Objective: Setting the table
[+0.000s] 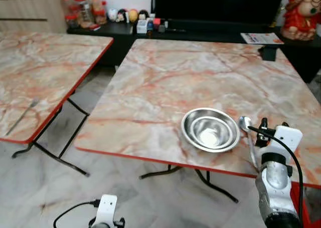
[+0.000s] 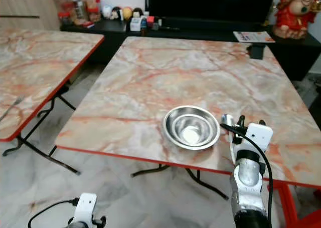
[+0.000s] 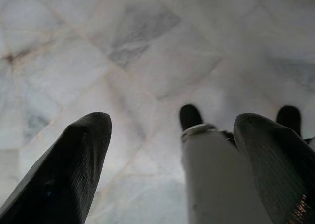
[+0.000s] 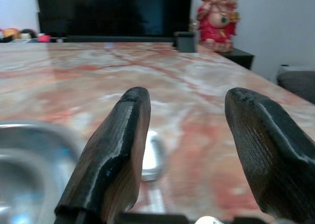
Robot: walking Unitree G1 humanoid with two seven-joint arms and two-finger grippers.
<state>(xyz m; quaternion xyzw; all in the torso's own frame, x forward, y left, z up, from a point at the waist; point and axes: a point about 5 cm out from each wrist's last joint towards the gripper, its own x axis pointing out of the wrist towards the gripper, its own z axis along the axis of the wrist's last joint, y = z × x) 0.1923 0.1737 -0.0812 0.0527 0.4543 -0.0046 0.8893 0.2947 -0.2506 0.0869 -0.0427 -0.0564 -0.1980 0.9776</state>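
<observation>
Hovering lower right with fingers apart, right end effector (image 4: 184, 150) over spoon (image 1: 245, 124) beside bowl (image 1: 210, 130) on surface (image 1: 175, 77); left end effector (image 3: 172, 165) likewise apart.

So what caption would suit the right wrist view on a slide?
Open right gripper poised over a spoon beside the steel bowl on the marble table.

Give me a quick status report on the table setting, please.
Right gripper open, low over the spoon beside the steel bowl on the marble table. Left gripper open, idle over floor. Nothing in the way.
</observation>
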